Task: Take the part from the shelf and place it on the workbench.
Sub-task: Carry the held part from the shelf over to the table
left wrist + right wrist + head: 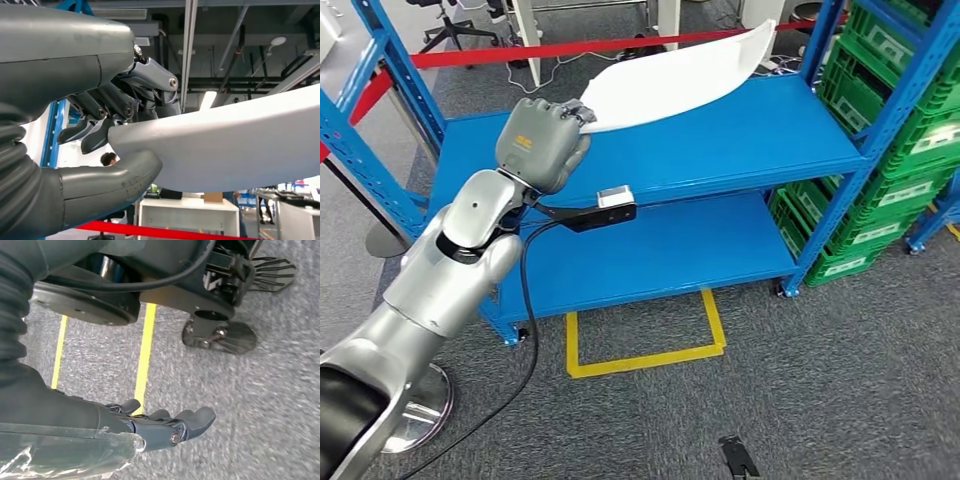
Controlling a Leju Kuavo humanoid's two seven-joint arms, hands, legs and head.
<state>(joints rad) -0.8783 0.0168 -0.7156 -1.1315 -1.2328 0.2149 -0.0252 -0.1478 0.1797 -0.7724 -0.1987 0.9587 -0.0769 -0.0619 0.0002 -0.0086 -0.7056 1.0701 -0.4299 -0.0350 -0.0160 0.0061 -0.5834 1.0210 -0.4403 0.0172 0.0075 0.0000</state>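
We see green crates (893, 130) stacked beside the rack, a red barrier tape (546, 48) stretched behind it, and a yellow taped square (644, 335) on the grey carpet (810, 400) below.

Matt white plastic part (682, 75), painted-metal shelf (743, 135)

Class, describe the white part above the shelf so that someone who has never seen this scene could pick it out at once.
Find the blue metal shelf beside the stacked green crates. Above its upper board is the white part, long, thin and curved. The left hand grips its near end.
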